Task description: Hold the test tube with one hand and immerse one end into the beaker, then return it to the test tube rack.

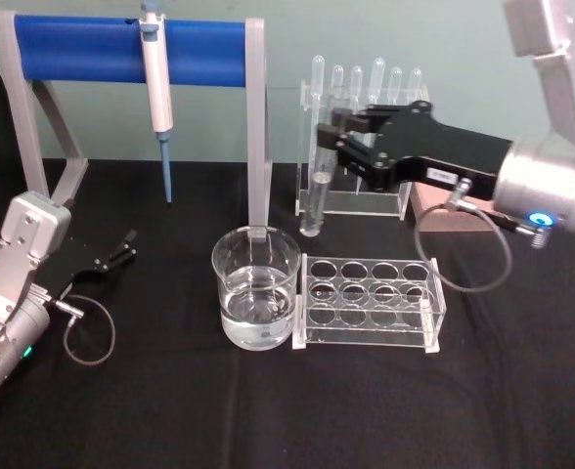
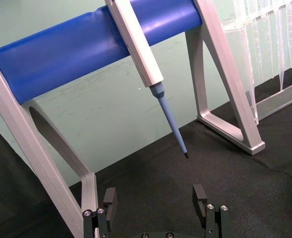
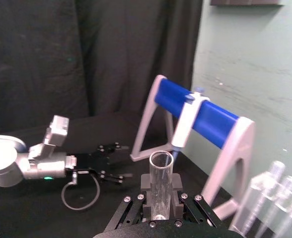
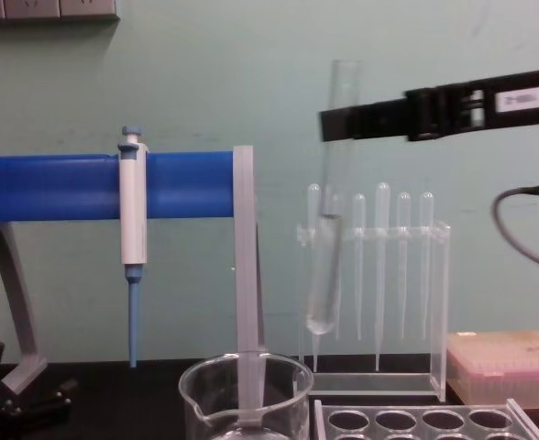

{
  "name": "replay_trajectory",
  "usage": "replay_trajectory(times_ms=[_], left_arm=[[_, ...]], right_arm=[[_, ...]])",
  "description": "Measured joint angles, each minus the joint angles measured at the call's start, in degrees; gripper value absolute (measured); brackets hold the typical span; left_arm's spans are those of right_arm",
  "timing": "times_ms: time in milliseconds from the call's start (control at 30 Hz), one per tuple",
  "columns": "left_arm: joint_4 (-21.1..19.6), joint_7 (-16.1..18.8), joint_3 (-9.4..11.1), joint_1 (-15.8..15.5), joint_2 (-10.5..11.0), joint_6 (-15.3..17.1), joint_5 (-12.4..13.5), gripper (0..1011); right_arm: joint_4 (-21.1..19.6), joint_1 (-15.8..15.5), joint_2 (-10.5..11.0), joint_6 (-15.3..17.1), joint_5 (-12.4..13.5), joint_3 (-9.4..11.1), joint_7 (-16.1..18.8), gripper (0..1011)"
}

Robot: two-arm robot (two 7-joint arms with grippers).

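Test tube [image 1: 314, 200] hangs upright, clamped by the right hand [image 1: 325, 137]; centre it over the beaker [image 1: 224, 283] before lowering. Left gripper [image 2: 155, 196] idles, jaws apart, at the desk's left edge.

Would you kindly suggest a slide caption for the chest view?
Right end effector grips the test tube higher than the beaker; left end effector sits low left.

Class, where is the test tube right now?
In the head view, the test tube hangs in the right gripper, behind the beaker, before the pipette stand.
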Motion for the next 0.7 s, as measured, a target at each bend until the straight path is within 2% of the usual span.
replay_trajectory(times_ms=[300,567,700], left_arm=[[0.0,0.0,0.0,0.0,0.0,0.0,0.0,1000],[0.0,0.0,0.0,0.0,0.0,0.0,0.0,1000],[0.0,0.0,0.0,0.0,0.0,0.0,0.0,1000]], right_arm=[[3.6,4.2,-3.7,0.0,-0.3,-5.7,0.7,234],[6.7,5.3,-5.2,-1.5,-1.1,-8.9,0.6,234],[7.9,5.2,-5.5,-3.0,-2.0,-9.8,0.2,234]])
